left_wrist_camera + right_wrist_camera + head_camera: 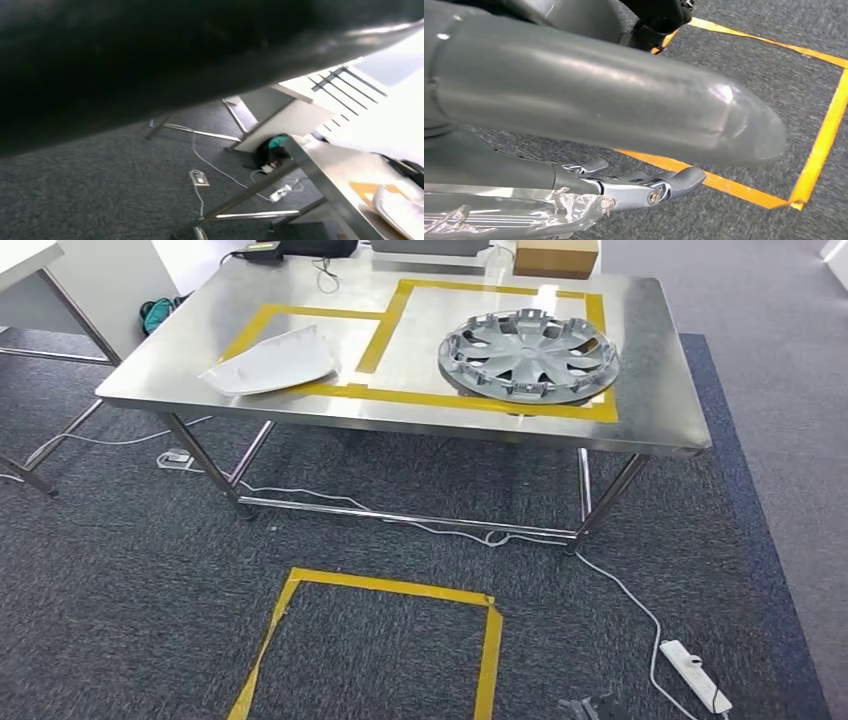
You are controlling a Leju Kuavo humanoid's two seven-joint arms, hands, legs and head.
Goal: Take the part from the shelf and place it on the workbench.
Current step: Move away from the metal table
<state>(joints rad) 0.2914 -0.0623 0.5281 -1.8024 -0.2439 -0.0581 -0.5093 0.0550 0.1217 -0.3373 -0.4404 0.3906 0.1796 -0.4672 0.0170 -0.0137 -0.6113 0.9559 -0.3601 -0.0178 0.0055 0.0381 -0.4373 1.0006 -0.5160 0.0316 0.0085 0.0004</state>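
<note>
A silver hubcap lies inside the large yellow-taped box on the right half of the steel workbench. A white curved shell part rests in the smaller taped box on the left, and its edge also appears in the left wrist view as a white part on the bench top. My right hand hangs low over the carpet, its thick grey thumb and darker fingers stretched out with nothing between them. A dark blurred mass covers where my left hand sits, so its fingers cannot be made out.
A yellow tape square marks the carpet in front of the bench. White cables and a power strip lie on the floor at right. A cardboard box stands at the bench's far edge, and a white desk is at far left.
</note>
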